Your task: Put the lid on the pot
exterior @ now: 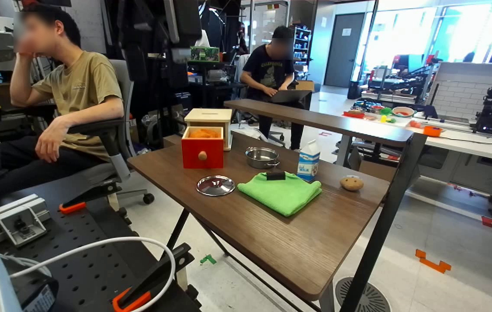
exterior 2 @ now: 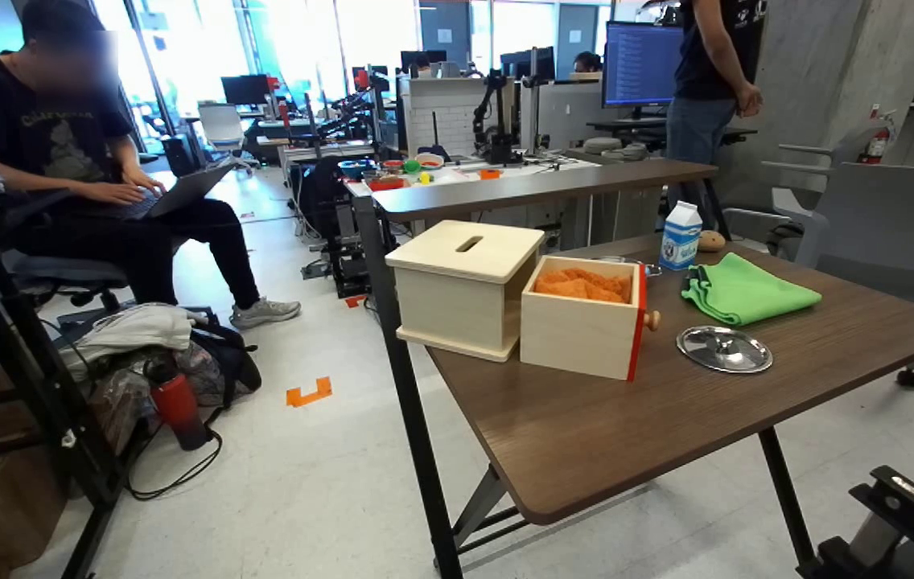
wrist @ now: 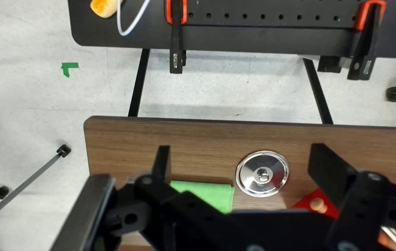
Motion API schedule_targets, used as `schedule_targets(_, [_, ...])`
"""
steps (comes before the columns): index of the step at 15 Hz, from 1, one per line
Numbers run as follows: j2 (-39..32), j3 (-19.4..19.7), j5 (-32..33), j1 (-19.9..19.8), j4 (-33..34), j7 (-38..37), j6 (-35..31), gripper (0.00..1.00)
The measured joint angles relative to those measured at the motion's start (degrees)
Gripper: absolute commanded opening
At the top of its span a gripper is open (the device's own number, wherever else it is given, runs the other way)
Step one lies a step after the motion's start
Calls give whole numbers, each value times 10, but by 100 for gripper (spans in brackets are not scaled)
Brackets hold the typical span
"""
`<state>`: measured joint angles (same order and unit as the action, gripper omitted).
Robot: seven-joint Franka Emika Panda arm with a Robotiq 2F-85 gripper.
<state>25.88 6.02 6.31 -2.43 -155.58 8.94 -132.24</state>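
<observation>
The lid (exterior: 215, 185) is a shiny flat silver disc with a small knob. It lies knob up on the brown table in both exterior views (exterior 2: 724, 350) and in the wrist view (wrist: 262, 184). The pot (exterior: 262, 159) is a low silver pot standing uncovered farther back, beside the red-fronted drawer. In an exterior view only a bit of its rim (exterior 2: 622, 259) shows behind the drawer. The pot is hidden in the wrist view. My gripper (wrist: 241, 160) is wide open and empty, high above the table. The lid appears between its fingers, well below them.
A folded green cloth (exterior: 280, 195) with a small dark object (exterior: 275, 176) lies beside the lid. A red-fronted drawer (exterior: 189, 156) with orange cloth stands before a wooden box (exterior 2: 457, 301). A milk carton (exterior: 309, 164), a potato (exterior: 351, 183) and a raised shelf (exterior: 315, 119) are farther off.
</observation>
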Motion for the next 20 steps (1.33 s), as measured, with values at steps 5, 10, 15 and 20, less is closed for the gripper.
schedule_targets(5, [-158,-48,42,-6,-21,-111,-202,100])
schedule_targets(10, [-298,-65,89,-5,27,-190,-212,100])
schedule_targets(15, [-280,-64,89,-5,21,-190,-212,100])
schedule_targets(20, [-286,-62,89,-4,26,-192,-212,100])
